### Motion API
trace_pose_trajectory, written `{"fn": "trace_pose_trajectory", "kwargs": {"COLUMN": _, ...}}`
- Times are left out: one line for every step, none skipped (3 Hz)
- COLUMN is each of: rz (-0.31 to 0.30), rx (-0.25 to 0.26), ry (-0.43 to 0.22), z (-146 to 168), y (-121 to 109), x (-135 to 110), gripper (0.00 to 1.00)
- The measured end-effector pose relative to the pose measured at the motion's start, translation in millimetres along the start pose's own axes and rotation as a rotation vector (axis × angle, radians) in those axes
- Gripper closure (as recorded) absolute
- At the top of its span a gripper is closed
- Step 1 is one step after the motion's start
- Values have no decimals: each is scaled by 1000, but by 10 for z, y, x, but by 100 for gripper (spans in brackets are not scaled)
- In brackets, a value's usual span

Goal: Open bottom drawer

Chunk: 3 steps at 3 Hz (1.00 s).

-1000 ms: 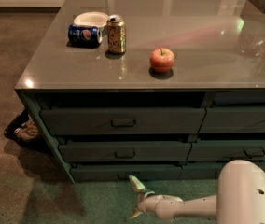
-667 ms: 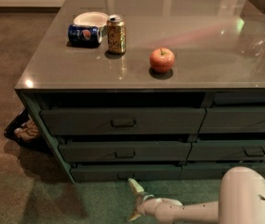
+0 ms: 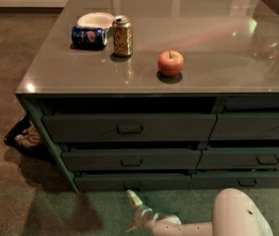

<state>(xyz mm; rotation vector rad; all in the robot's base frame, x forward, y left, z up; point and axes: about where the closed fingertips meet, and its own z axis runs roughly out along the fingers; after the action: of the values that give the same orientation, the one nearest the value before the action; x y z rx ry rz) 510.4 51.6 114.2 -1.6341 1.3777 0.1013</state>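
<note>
Where the green floor [image 3: 41, 215] meets the cabinet, the gripper [image 3: 131, 213] is seen low in the near foreground, just in front of the bottom drawer [image 3: 100, 182]. Its two pale fingers [image 3: 133, 198] are spread apart, and nothing is held between them. The far finger is pointed toward the drawer's small centre pull [image 3: 132, 185], with its tip just beside the lower edge of the front; whether it touches cannot be told. The arm [image 3: 179, 227] is run off to the right, where a rounded white housing [image 3: 237, 213] is cut by the near edge.

The bottom drawer is found lowest in the left stack, under two taller fronts, and its front is set about level with the slim right drawer [image 3: 242, 180] beside it.

On the grey counter [image 3: 218, 48] an apple [image 3: 170, 63] is placed near the middle. Farther left, a gold can [image 3: 122, 36] is stood upright, with a blue can [image 3: 88, 36] laid on its side just beside it and a white bowl [image 3: 95, 19] behind both. A dark bin [image 3: 24, 136] is seen on the floor at the cabinet's left.
</note>
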Motion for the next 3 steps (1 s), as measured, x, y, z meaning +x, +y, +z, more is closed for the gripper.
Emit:
{"fn": "trace_pose_trajectory", "kwargs": {"rz": 0, "rx": 0, "ry": 0, "z": -1, "y": 1, "x": -1, "gripper": 0}}
{"fn": "trace_pose_trajectory", "kwargs": {"rz": -24, "rx": 12, "ry": -21, "z": 11, "y": -150, "x": -85, "gripper": 0}}
{"fn": "trace_pose_trajectory", "kwargs": {"rz": -75, "rx": 24, "ry": -44, "z": 11, "y": -552, "x": -240, "gripper": 0}}
